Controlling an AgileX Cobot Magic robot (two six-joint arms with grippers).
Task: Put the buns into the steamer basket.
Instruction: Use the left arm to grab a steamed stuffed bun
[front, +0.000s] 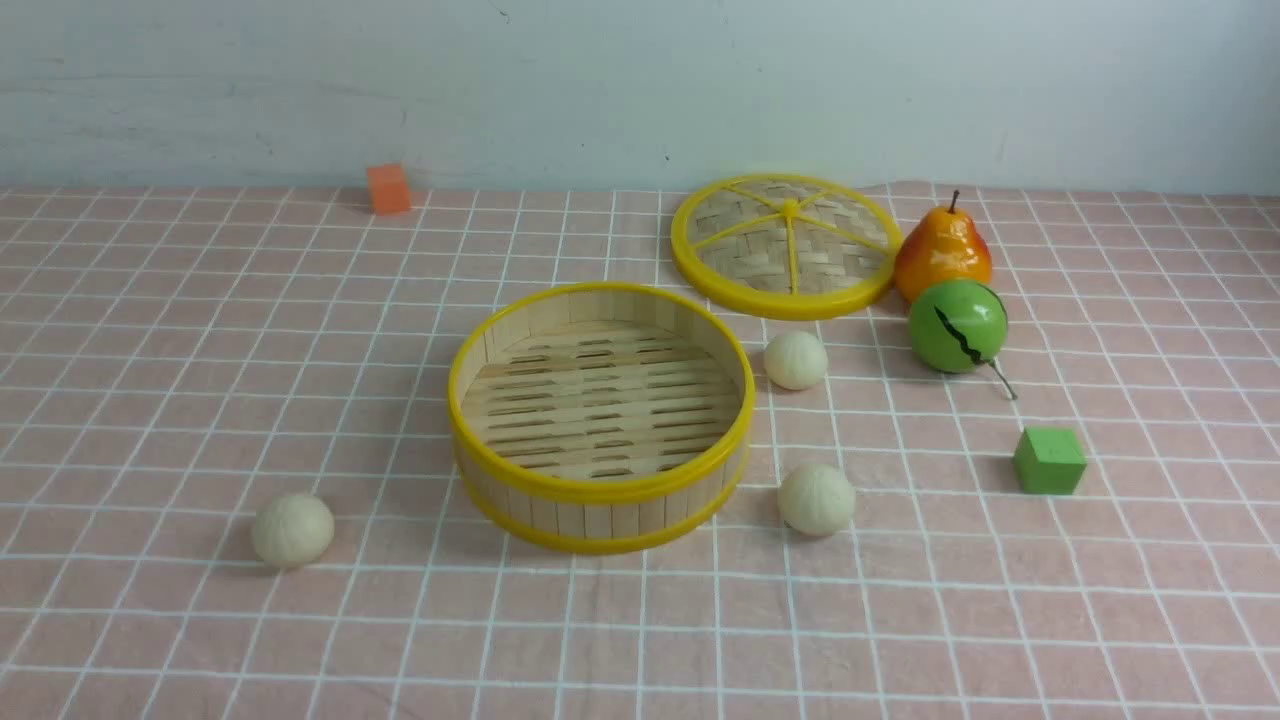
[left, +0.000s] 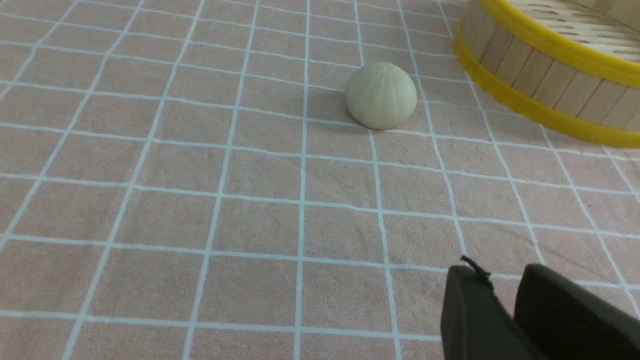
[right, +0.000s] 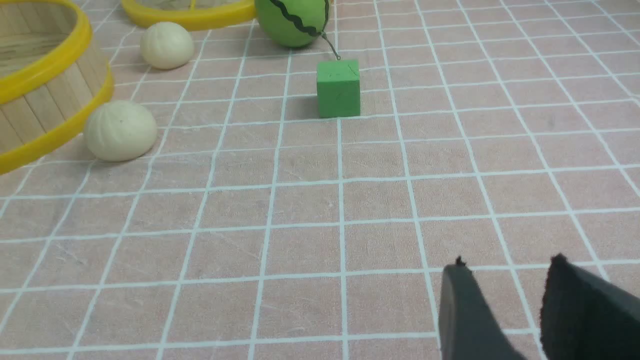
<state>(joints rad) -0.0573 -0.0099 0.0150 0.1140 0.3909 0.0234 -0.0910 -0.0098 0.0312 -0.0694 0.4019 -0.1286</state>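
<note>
Neither arm shows in the front view, so I judge that both grippers sit back toward the near edge of the table (front: 640, 640). The left gripper (left: 502, 280) has its fingers parted only a little and holds nothing. The right gripper (right: 505, 270) stands wider apart and is also empty.

The left bun (front: 292, 530) lies toward the near-left part of the table, apart from the basket (front: 600, 520) on its left side. In the left wrist view it sits straight ahead of the fingers on bare cloth, so the left arm is the nearer one for it. The near right bun (front: 817, 498) lies just beside the basket's right wall, and the right arm is the nearer one there. All the buns are round, so none has a long axis to line up with. Their pleats run up to a crown that faces upward, so I judge a grasp from above would suit any angle.

The basket stands upright in the middle of the table, mouth up and its slatted floor bare. No bun is in it yet.

The green cube (front: 1049, 460) sits further right. Behind it, the far right bun (front: 796, 360) lies near the basket's far-right rim, with the green ball (front: 957, 326) to its right. Toward the far edge are the lid (front: 790, 290), the pear (front: 942, 255) and, at far left, the orange cube (front: 388, 188).
</note>
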